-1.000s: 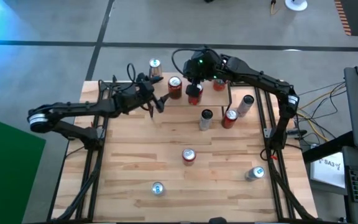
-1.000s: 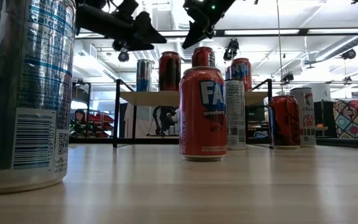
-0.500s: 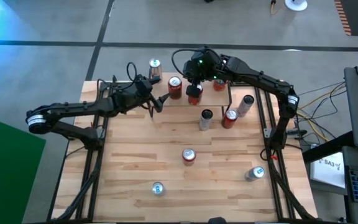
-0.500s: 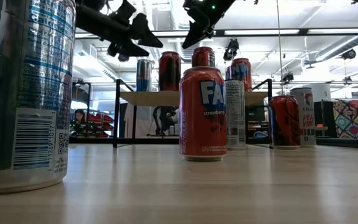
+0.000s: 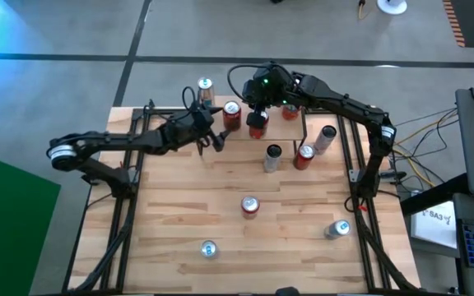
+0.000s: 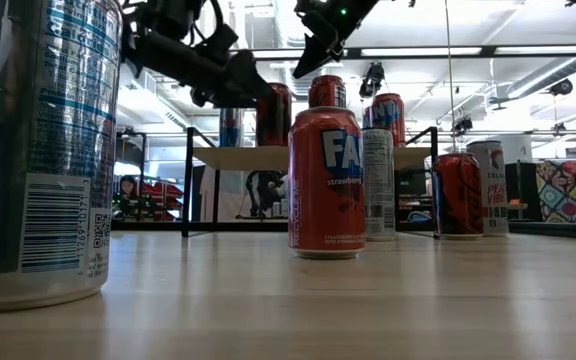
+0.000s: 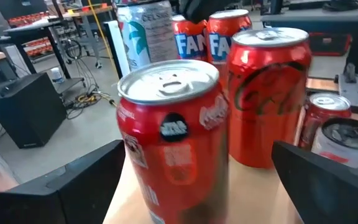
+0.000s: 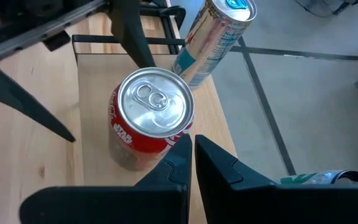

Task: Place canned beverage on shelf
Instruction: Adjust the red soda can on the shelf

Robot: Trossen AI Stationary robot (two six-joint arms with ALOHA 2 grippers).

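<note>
Our open left gripper (image 5: pixel 212 138) faces the shelf (image 5: pixel 245 131).
We see its fingers spread wide either side of the red Coca-Cola can (image 7: pixel 173 134) standing on the shelf; our right gripper (image 8: pixel 191 155) hangs shut above the shelf.

A: Surfaces? Table (image 5: pixel 179 214) is pale slatted wood, matt, grain showing. The shelf (image 8: pixel 92 93) has a smooth light wooden top on thin black metal legs.

B: Cans?

A: All metal. Red can (image 7: pixel 173 137) on the shelf: glossy printed wall, brushed silver lid with a pull tab. The taller red can (image 7: pixel 267 93) behind it is equally shiny. The slim silver can (image 8: pixel 213 40) has a bright, reflective skin with teal print.

B: Arms?

A: Left gripper (image 7: pixel 185 186) fingers look like matt black plastic. Right gripper (image 8: pixel 192 168) is the same, dull, no shine. Frame under the table is black metal tube.
</note>
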